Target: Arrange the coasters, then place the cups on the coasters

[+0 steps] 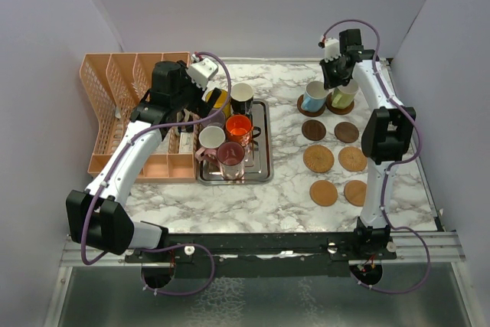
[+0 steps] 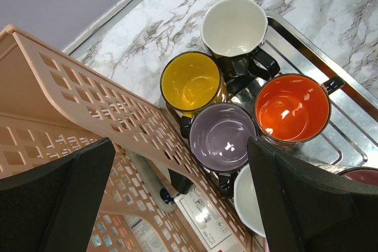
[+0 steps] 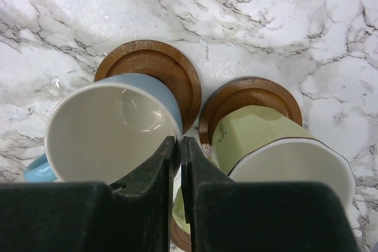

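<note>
Left gripper (image 2: 180, 146) stands spread wide in its wrist view, gripping nothing, above a steel tray (image 2: 351, 125) that carries cups. They are a black cup (image 2: 234, 28) that is white inside, a yellow cup (image 2: 191, 82), a purple cup (image 2: 222, 136), an orange cup (image 2: 291, 107), the edge of a maroon cup (image 2: 363, 175) and part of a white-lined cup (image 2: 251, 202). Beside the tray a peach slotted organiser (image 2: 77, 104) holds a printed card (image 2: 201, 219); its writing is too small to read.

Right gripper (image 3: 179, 146), in its own view, has its fingers pressed almost together with the wall of the light blue cup between them. The light blue cup (image 3: 112, 128) sits on a dark wooden coaster (image 3: 150, 63). The cream cup (image 3: 283, 146) sits on a second coaster (image 3: 251, 94) just beside it. A small script word (image 3: 220, 133) on the cream cup cannot be made out.

From above, those two loaded coasters lie at the far right of the marble table (image 1: 283, 189). Six bare coasters (image 1: 318, 158) lie in two columns nearer the arms, and the other cups stand in the tray at centre-left.
</note>
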Robot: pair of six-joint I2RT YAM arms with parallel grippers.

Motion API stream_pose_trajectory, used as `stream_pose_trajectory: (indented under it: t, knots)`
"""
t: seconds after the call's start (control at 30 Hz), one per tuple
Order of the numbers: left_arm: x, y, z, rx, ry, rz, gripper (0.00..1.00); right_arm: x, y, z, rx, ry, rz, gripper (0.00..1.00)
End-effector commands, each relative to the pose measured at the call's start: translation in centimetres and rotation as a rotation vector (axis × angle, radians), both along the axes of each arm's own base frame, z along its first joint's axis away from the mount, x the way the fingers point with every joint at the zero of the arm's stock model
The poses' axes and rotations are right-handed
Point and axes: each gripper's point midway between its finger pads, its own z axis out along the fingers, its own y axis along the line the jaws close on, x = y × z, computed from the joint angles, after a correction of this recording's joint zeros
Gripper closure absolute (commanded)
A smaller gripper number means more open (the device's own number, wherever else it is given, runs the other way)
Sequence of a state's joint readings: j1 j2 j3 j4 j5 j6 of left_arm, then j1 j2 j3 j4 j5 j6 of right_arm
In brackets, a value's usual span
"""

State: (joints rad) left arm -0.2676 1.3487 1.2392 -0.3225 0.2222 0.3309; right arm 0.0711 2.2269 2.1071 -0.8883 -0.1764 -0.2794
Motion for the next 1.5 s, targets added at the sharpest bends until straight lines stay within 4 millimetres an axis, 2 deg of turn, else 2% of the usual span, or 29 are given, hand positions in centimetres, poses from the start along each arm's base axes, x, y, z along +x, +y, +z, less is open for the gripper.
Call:
stream_pose_trajectory:
  t: [0.0,0.27,0.67,0.8,1.07,1.3,1.47]
  knots:
    - [0.0,-0.3,0.1,-0.016,-0.006,-0.024,0.01,1.4,0.3,0.8,-0.002,-0.045,-0.011,0.92]
    - [0.0,-0.3,-0.1,-0.014,-0.003,-0.024,0.01,1.8,0.3,1.0,-0.003,-0.055,-0.012,0.97]
    - [0.0,-0.2,-0.2,-0.010,-0.003,-0.022,0.01,2.3,-0.1,0.7,-0.021,-0.058,-0.018,0.98]
    - [0.0,-0.2,-0.1,-0.009,-0.004,-0.023,0.01,2.2,-0.1,0.5,-0.028,-0.054,-0.014,0.97]
    - [0.0,-0.2,-0.1,-0.006,-0.006,-0.022,0.01,2.1,-0.5,0.4,-0.048,-0.052,-0.009,0.87]
    - [0.0,-0.2,-0.2,-0.007,-0.003,-0.023,0.01,2.4,-0.6,2.0,-0.055,-0.085,-0.011,0.81]
    - [-0.1,-0.2,-0.3,-0.006,-0.001,-0.023,0.01,2.6,-0.7,4.7,-0.064,-0.139,-0.006,0.75]
